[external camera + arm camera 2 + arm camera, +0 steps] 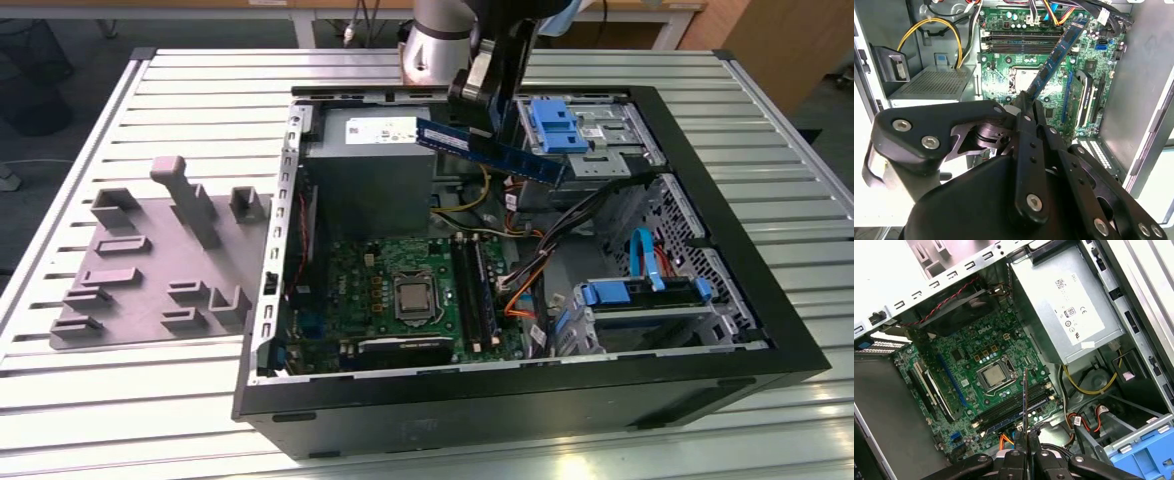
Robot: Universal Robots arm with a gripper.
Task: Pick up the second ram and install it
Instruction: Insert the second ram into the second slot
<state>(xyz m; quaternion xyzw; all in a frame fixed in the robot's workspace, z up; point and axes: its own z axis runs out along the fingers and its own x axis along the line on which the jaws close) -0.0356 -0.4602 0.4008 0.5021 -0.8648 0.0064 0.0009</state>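
Pincer [1026,437] clamped near the middle of the ram [487,148], seen in both wrist views. Ram is carried in air, tilted, above the open case [747,330], over the region between the power supply [367,160] and the blue drive bracket [561,125]. Not yet at the board.

Judgement: to seat well, the stick should be levelled and turned parallel to the slots [1014,412] beside the CPU socket [995,376], notch matched, then pressed straight down with even force; tilted entry risks jamming.

Hard to make out: which slot is free, latch positions, notch side. In the second wrist view the pincer body hides the grasped part. Orange cables [527,285] lie near the slots. Tabletop [200,80] beyond carries a grey fixture [160,260].
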